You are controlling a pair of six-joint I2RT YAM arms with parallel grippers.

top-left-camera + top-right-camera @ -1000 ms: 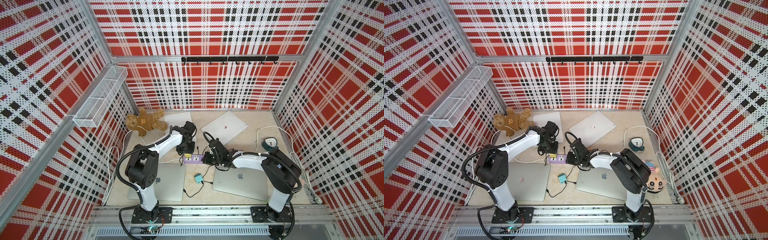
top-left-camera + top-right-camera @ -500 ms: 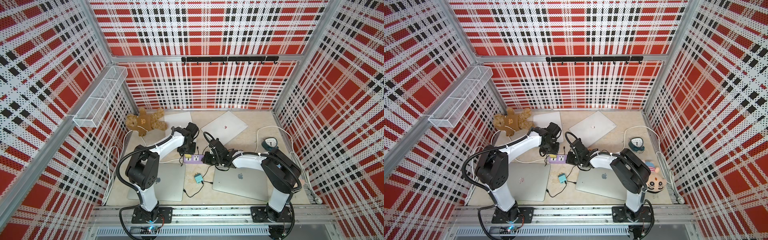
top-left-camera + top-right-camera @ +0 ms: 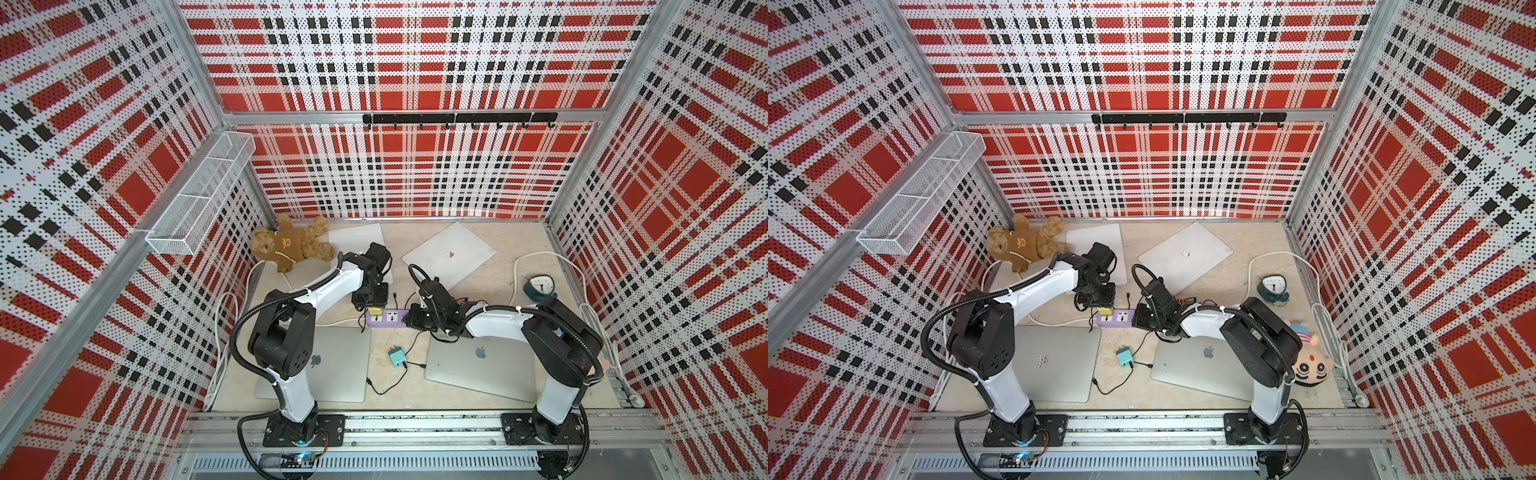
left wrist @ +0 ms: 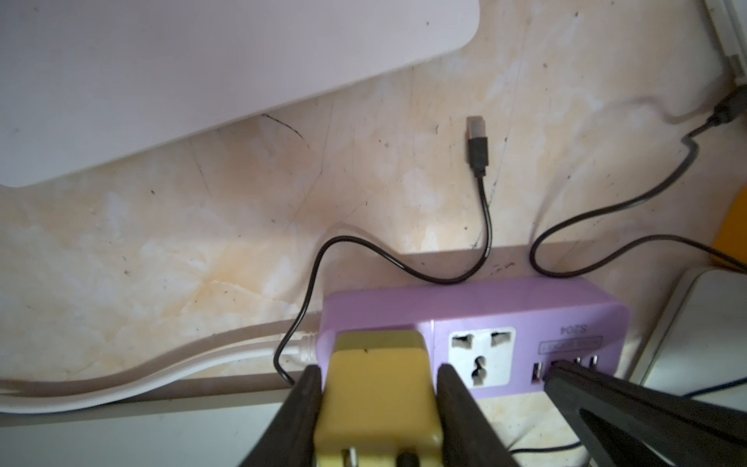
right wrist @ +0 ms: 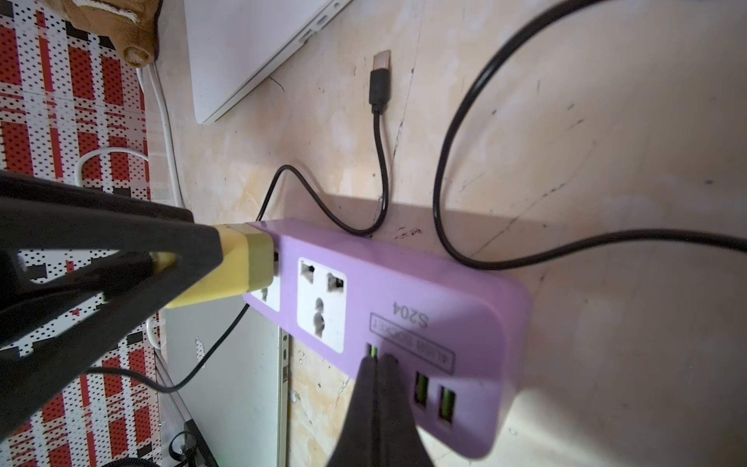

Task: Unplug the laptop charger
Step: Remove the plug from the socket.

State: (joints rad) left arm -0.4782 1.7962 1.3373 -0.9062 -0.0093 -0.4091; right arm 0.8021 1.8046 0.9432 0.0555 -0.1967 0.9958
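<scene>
Plaid pegboard walls in red, black and white box in the beige bench point(image 3: 519, 241) where I work. Far on the left a wire basket point(image 3: 199, 199) hangs on the wall. Below it a teddy bear point(image 3: 291, 243) lies in the back corner, touching a closed pale laptop point(image 3: 357, 237). A grey laptop point(image 3: 345, 365) lies shut at the front, partly under my left arm. A white cable point(image 4: 121, 380) runs along the bench into the left end of the purple power strip point(image 4: 525, 303). My left jaws grip the yellow charger point(image 4: 378, 388), one pressed against each side of its body. The charger sits at the strip's leftmost socket, and I cannot tell whether its prongs are fully home. Beside it is a free socket. Behind the strip a thin black cable ends in a loose USB plug point(image 4: 477, 145) lying on the bench. In front of the strip a small teal adapter point(image 3: 397, 356) lies apart from it. My right jaws are closed, tips together and resting on top of the strip's right end by the USB ports. Farther right, a silver laptop point(image 3: 451, 255) lies angled at the back and another Apple laptop point(image 3: 482, 361) lies at the front under my right arm. A small clock point(image 3: 540, 286) stands near the right wall, and a plush doll point(image 3: 1308, 361) lies at the front right.
</scene>
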